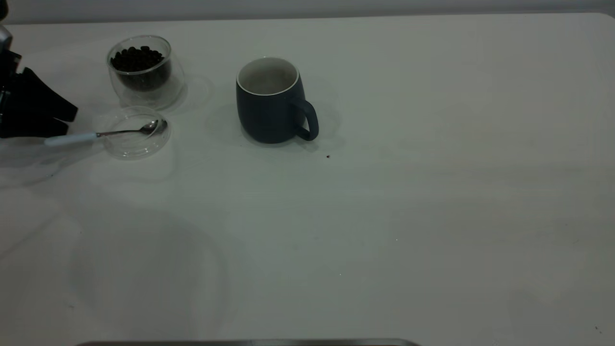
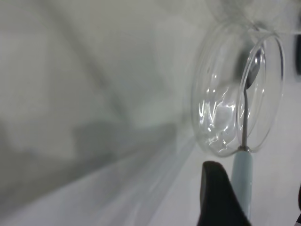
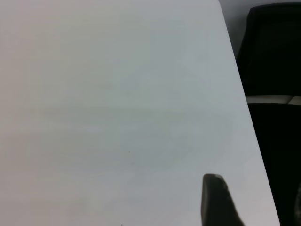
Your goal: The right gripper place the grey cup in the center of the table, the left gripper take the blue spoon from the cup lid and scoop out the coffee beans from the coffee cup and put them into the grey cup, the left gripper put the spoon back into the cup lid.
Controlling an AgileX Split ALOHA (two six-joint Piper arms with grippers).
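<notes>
Tabletop [image 1: 384,216]: blue spoon [image 1: 103,134] handle leftward.

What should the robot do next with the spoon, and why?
Probably the left gripper should leave the blue spoon where it lies and back away. The grey cup already stands mid-table looking empty, the spoon lies in the cup lid, and the fingers appear open around the handle.

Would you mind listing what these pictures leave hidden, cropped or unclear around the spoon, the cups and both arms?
- Left end effector: the exterior view's left edge crops it; the left wrist view shows only one finger beside the blue spoon, so its opening is unclear.
- Right end effector: absent from the exterior view; the right wrist view shows one finger.
- Grey cup: its bottom is too dim to check for beans.
- Speck beside it: too small to identify.
</notes>
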